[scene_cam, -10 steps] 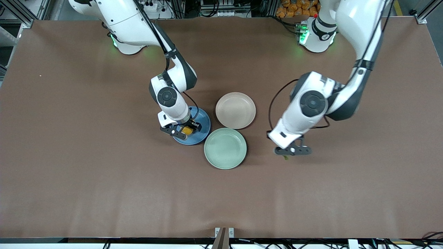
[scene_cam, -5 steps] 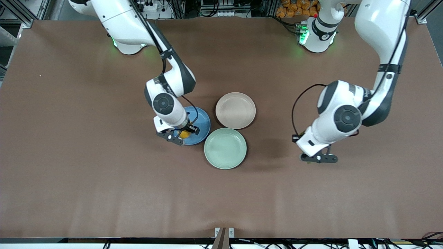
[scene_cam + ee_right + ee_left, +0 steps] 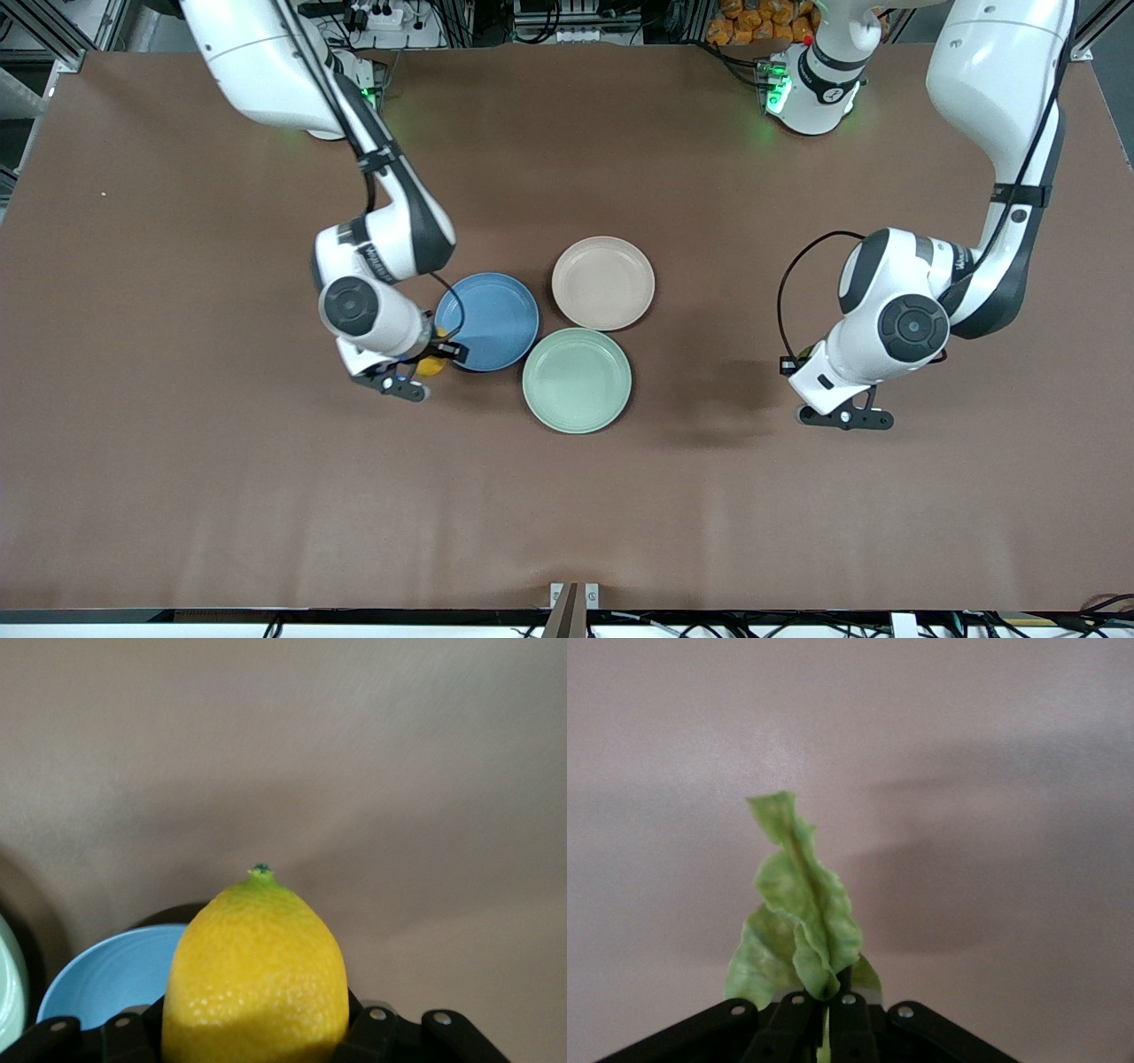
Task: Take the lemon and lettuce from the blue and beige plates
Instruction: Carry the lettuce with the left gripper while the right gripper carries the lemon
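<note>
The right tool (image 3: 416, 372) pinches the lemon (image 3: 431, 364) at its middle, probably because the widest part gives the 2 fingers their firmest hold, and carries it just off the rim of the blue plate (image 3: 487, 321), over the counter (image 3: 221, 461) toward the right arm's end. The left tool (image 3: 844, 418) is clamped on the stem of the lettuce (image 3: 799, 912), so the leaf hangs free over bare counter toward the left arm's end. The blue plate, the beige plate (image 3: 603, 283) and the mint-green plate (image 3: 577, 380) all lie empty, so I judge both picks done.
</note>
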